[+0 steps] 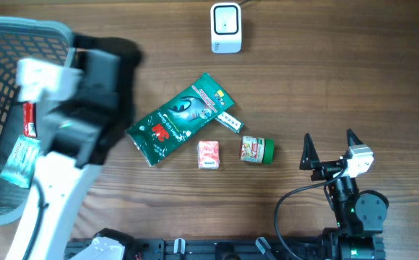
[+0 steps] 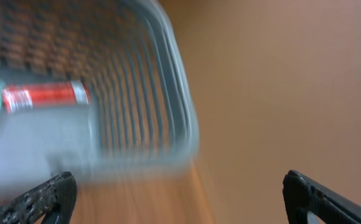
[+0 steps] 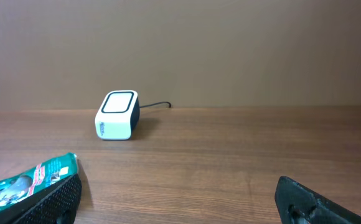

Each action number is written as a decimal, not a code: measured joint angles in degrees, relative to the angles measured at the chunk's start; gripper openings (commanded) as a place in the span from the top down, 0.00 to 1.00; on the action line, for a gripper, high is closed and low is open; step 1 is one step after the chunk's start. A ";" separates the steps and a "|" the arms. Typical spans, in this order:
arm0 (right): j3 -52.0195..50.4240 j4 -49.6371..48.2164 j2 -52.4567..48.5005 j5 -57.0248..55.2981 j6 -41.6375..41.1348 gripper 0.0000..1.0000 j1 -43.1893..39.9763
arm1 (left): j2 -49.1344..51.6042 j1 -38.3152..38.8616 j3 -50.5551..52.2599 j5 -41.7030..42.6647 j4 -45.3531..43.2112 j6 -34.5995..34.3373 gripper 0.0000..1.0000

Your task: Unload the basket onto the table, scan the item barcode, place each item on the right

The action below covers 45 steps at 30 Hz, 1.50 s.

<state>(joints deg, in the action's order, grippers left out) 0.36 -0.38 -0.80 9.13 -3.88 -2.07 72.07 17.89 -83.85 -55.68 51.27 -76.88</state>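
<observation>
Wooden table (image 1: pixel 339 72) carries 4 loose items in its middle. A green packet (image 1: pixel 184 115) lies there, a small red and white box (image 1: pixel 208 154) sits just right of it, and a small jar (image 1: pixel 256 149) with a green lid is further right. The white scanner (image 1: pixel 225 27) stands at the far edge, well apart from them. The left gripper (image 2: pixel 177 199) hangs by the right rim of the grey basket (image 1: pixel 50 30), fingers spread and empty; a red tube (image 2: pixel 43 96) lies inside. The right gripper (image 1: pixel 329 141) sits right of the jar, fingers spread too, holding nothing. The next item probably needs a pinch across its sides that leaves the barcode bare, then a steady pass facing the scanner's window.
</observation>
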 measured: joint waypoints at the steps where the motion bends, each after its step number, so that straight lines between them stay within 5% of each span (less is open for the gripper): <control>1: 0.00 -0.04 0.00 -0.02 0.00 0.00 0.00 | -1.33 -4.52 0.00 -0.04 -1.73 2.82 0.00; 6: 0.00 -0.02 0.00 0.00 0.00 0.00 0.00 | -5.38 -33.33 -0.26 9.44 -0.46 10.69 0.00; 11: 0.00 -0.02 0.00 -0.20 0.00 0.00 0.00 | 5.38 -53.29 -0.70 28.50 12.66 8.68 0.00; 21: 0.00 -0.02 0.00 -0.20 0.00 0.00 0.00 | 36.52 -54.71 -0.61 36.98 11.08 35.17 0.00; 28: 0.00 -0.02 0.00 -0.20 0.00 0.00 0.00 | 39.50 -54.71 -0.59 37.62 10.64 45.81 0.00; 31: 0.00 -0.02 0.00 -0.20 0.00 0.00 0.00 | 42.64 -54.71 -0.59 37.64 10.64 46.88 0.18; 34: 0.00 -0.02 0.00 -0.20 0.00 0.00 0.00 | 43.60 -54.66 -0.35 37.57 10.36 47.45 0.72; 36: 0.00 -0.02 0.00 -0.20 0.00 0.00 0.00 | 43.65 -54.64 -0.11 37.22 10.47 47.76 0.96; 41: 0.00 -0.02 0.00 -0.20 0.00 0.00 0.00 | 43.43 -54.40 -2.25 35.89 14.21 47.95 0.96; 45: 0.00 -0.04 0.00 -0.20 0.00 0.00 0.00 | 45.81 -54.45 -16.92 39.23 27.06 47.91 0.96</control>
<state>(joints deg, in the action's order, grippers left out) 0.36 -0.43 -0.80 8.93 -3.88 -2.07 117.89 -36.56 -100.77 -16.45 78.32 -28.97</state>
